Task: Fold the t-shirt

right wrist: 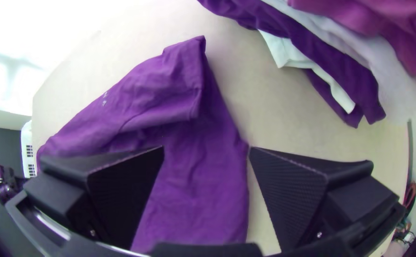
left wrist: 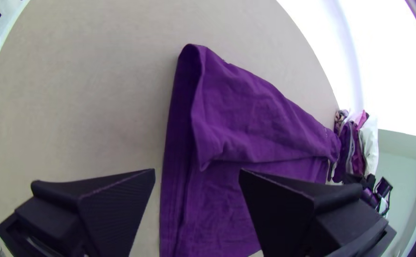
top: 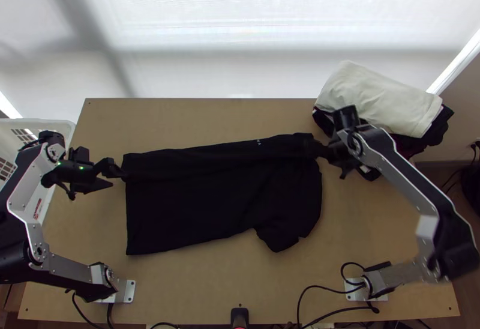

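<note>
The black t-shirt [top: 222, 191] lies across the table with its far long side folded over in a strip; one sleeve sticks out at the near right. At its left end stands my left gripper [top: 117, 176], and at its far right corner my right gripper [top: 329, 156]. In the left wrist view the shirt [left wrist: 260, 119] looks purple, the flap lying on the lower layer, and my left gripper [left wrist: 197, 173] is open above its end. The right wrist view has the folded part of the shirt [right wrist: 160, 90] beyond my right gripper [right wrist: 207, 152], fingers apart with no cloth between their tips.
A pile of folded clothes [top: 378, 101] lies at the table's far right corner, close to the right arm. A white basket [top: 69, 126] stands at the left edge. Cables [top: 324, 290] run along the near edge.
</note>
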Tool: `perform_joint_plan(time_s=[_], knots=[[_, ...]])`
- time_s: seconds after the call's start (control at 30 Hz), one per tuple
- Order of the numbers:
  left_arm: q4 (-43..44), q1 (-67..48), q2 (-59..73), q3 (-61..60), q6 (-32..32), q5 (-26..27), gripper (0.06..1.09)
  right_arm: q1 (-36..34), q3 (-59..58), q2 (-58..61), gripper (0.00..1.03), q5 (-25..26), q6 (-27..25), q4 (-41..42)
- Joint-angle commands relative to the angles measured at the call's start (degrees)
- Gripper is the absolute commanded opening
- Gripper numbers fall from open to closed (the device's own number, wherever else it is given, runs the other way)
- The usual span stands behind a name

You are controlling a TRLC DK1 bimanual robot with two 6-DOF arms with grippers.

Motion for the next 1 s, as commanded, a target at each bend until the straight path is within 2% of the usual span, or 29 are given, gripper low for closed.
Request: perform_joint_plan(time_s=[0.0, 0.13, 0.27, 0.43, 0.47, 0.53, 0.57, 0.6, 0.93, 0.97], knots=[[-1.5, 1.1, -3.0, 2.3, 1.6, -0.1, 0.96, 1.2, -6.1, -6.8, 0.85, -2.3, 2.1, -2.4], [-1.7, 1.1, -5.9, 3.8, 1.6, -0.7, 0.96, 1.3, -13.4, -12.1, 0.85, -6.2, 6.1, -5.8], [-2.4, 0.3, -7.7, 3.9, 1.5, -0.9, 0.96, 3.4, -18.9, -16.0, 0.85, -8.8, 6.8, -9.1], [-3.6, -1.3, -9.4, 4.6, 0.8, -1.3, 0.96, 4.2, -23.1, -19.2, 0.82, -10.5, 8.5, -9.3], [-3.7, -1.5, -9.5, 5.0, 0.5, -1.3, 0.96, 4.2, -23.4, -19.2, 0.73, -10.7, 8.9, -9.2], [-4.8, -2.1, -10.1, 5.8, 0.4, -1.3, 0.96, 4.1, -24.1, -19.2, 0.47, -10.8, 9.2, -9.1], [-5.3, -2.2, -10.3, 6.4, 0.4, -1.3, 0.96, 4.1, -24.7, -19.1, 0.39, -10.8, 9.3, -8.8], [-6.2, -2.5, -10.4, 7.2, 0.4, -1.3, 0.96, 4.3, -25.3, -19.0, 0.36, -10.8, 9.3, -8.6], [-12.4, -4.3, -13.8, 11.7, 1.4, -2.8, 0.96, 5.1, -28.4, -16.2, 0.36, -11.6, 7.5, -6.9], [-13.2, -4.5, -14.2, 11.7, 2.0, -3.4, 0.96, 5.1, -28.6, -16.0, 0.41, -12.0, 7.4, -6.4]])
